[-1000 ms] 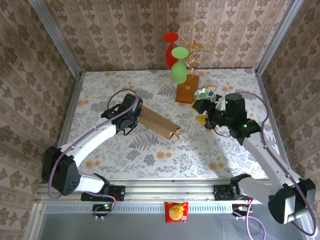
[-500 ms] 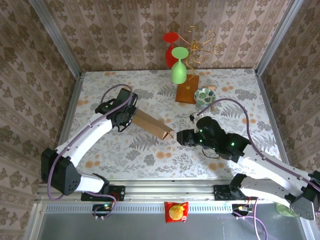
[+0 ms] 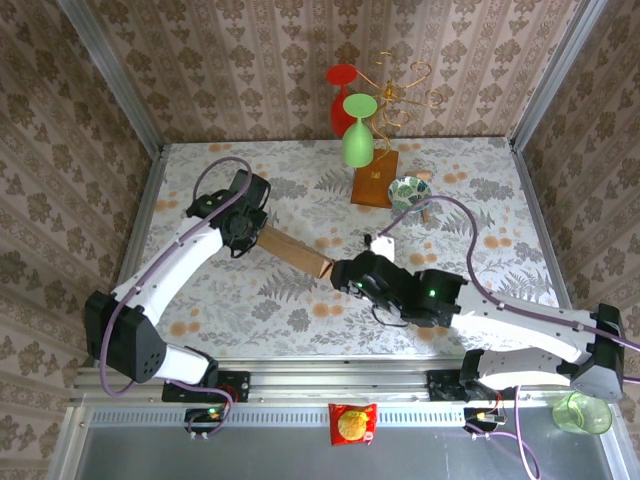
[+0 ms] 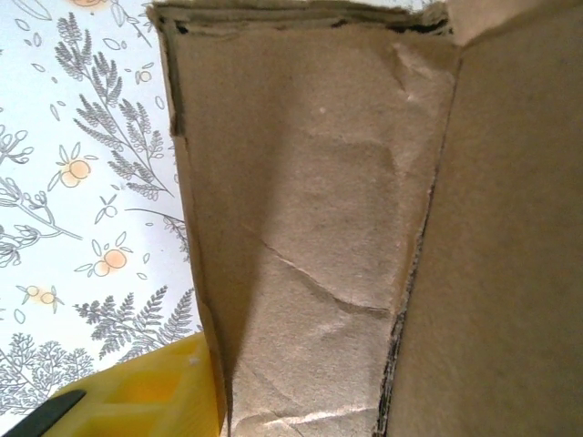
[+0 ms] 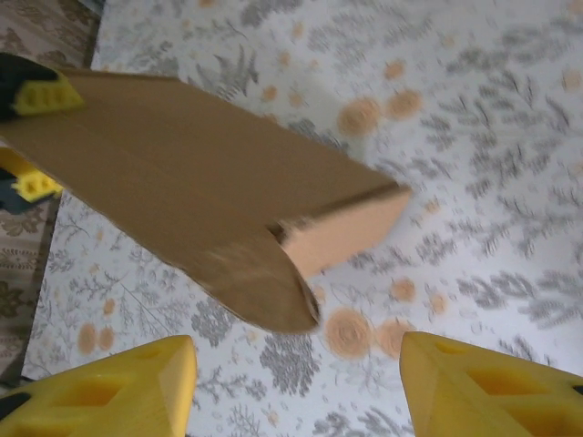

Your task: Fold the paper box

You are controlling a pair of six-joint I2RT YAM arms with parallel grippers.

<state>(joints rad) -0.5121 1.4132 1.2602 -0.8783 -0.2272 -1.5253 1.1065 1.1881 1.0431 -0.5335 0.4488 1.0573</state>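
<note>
The paper box (image 3: 292, 250) is a tan cardboard piece folded flat and long, slanting across the middle of the table. My left gripper (image 3: 251, 229) is shut on its upper-left end. In the left wrist view creased cardboard (image 4: 310, 237) takes up most of the picture, with one yellow finger (image 4: 137, 391) beside it. My right gripper (image 3: 343, 272) hovers at the box's lower-right end and is open. In the right wrist view its two yellow fingers (image 5: 109, 391) stand wide apart below the box's rounded flap (image 5: 269, 287), with nothing between them.
A wire glass stand on an orange-brown base (image 3: 375, 186) stands at the back, carrying a green glass (image 3: 358, 140) and a red glass (image 3: 340, 100). A small patterned bowl (image 3: 408, 190) sits to its right. Patterned walls close the table on three sides.
My right arm has swung left across the table to the box's lower-right end, its jaws narrowing a little. The left gripper has drawn the box slightly up and left.
</note>
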